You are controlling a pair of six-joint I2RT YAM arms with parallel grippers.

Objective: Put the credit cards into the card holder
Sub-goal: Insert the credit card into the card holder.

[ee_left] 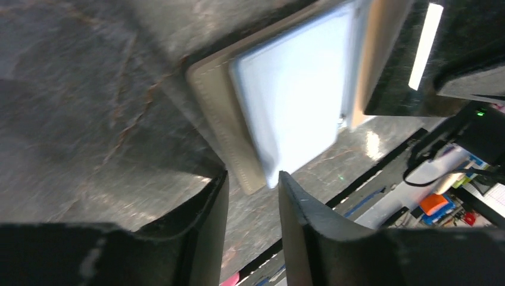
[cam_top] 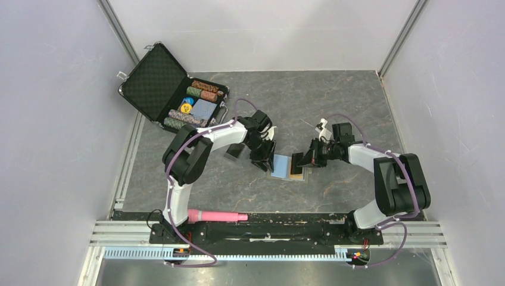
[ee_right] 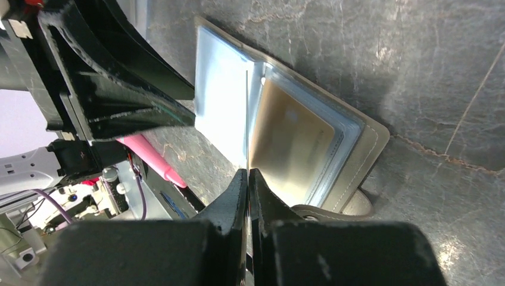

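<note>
The card holder lies open on the table between both grippers, light blue inside, its taupe cover showing round the rim. An orange-gold credit card sits in its right-hand sleeve. My right gripper is shut on a thin credit card, seen edge-on and slanting over the holder's right half. My left gripper is open, the holder's near corner just between its fingertips. A black credit card lies flat on the table left of the left gripper.
An open black case of poker chips stands at the back left. A pink cylinder lies by the arm bases at the front rail. Grey walls close in both sides and the back.
</note>
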